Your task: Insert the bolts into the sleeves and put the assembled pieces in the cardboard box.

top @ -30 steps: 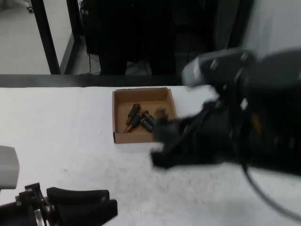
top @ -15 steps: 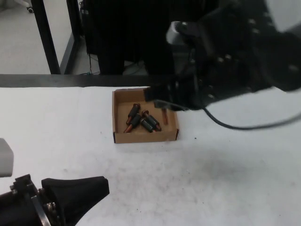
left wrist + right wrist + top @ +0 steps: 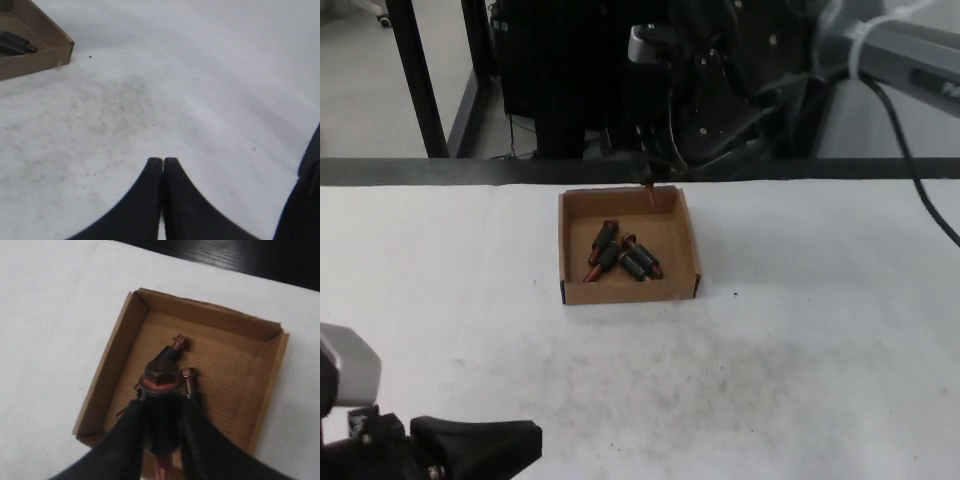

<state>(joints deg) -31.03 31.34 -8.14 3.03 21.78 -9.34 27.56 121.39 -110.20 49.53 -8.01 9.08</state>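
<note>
Right pincer [image 3: 162, 407] is clamped on a piece [image 3: 161, 390], its two black fingers [image 3: 131, 432] pinching the sides. That piece is a dark sleeve [image 3: 162, 432] with a copper bolt [image 3: 161, 376] through it. The bolt's hexagonal head faces the wrist camera, and a copper tip sticks out of the sleeve's other end. It hangs point down over the box [image 3: 563, 255], an open brown cardboard tray with low walls.

Take the high view as a clock face with the box at the middle. The right arm [image 3: 740, 80] comes in from one o'clock. The held piece's copper tip shows at twelve o'clock, in front of the box's far wall. The tip does not touch the cardboard. Several loose pieces [image 3: 620, 257] lie on the box floor, near its middle and a little toward seven o'clock. They are dark sleeves with copper ends, lying flat, crossing and touching one another. A black cable [image 3: 910, 170] trails from the arm toward three o'clock.

Left pincer [image 3: 162, 161] has its tips pressed together. It sits at seven o'clock, well above the bench [image 3: 820, 360] and well apart from the box. Its wrist camera looks across the bench to one corner of the box.

The bench is white with faint grey smudges. A small dark speck [image 3: 735, 293] lies on it just beside the box, at four o'clock.
</note>
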